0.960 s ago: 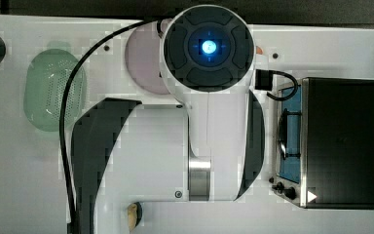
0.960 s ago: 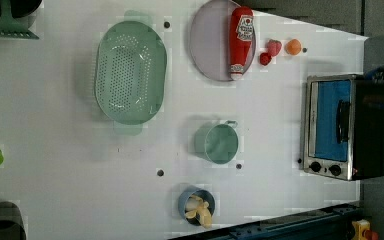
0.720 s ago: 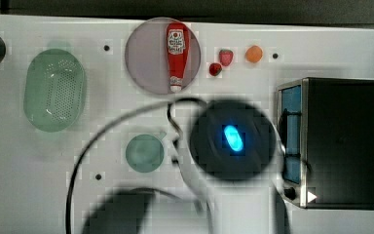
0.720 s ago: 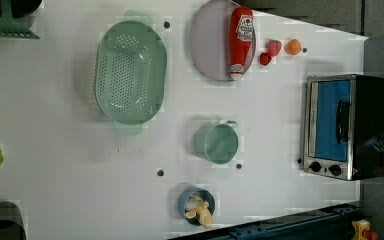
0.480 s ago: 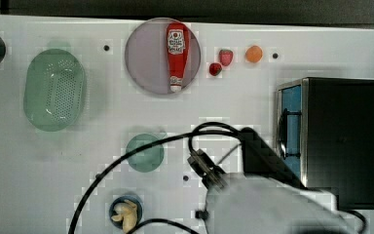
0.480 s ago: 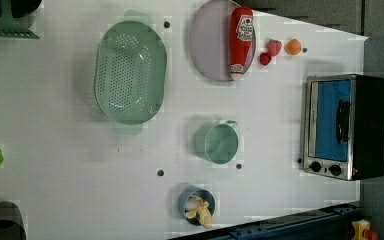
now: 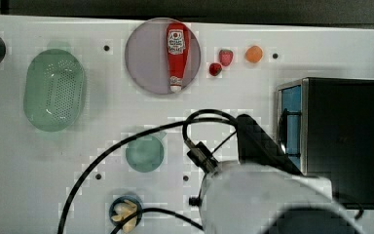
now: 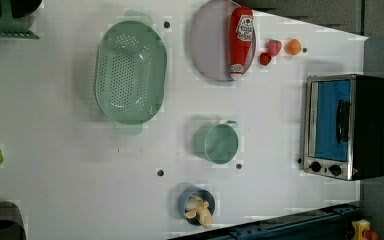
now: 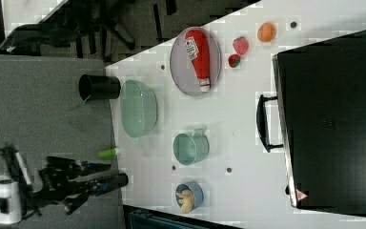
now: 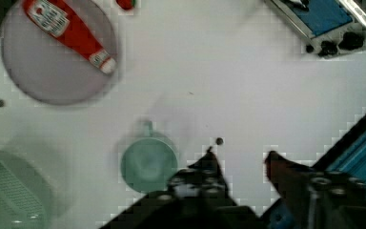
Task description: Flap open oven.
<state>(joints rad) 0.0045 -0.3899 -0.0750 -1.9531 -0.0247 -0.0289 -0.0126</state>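
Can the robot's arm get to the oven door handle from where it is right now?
Probably yes. The oven door is shut, its black handle faces bare table, and the gripper hangs above with nothing between.

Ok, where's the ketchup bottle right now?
In the top view, the ketchup bottle lies on the round plate near the table's far edge, just left of the two strawberries.

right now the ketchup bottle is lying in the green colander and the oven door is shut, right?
Not quite. The ketchup bottle lies on the round plate, not in the green colander, which has nothing in it, as the top view shows. The oven door is shut.
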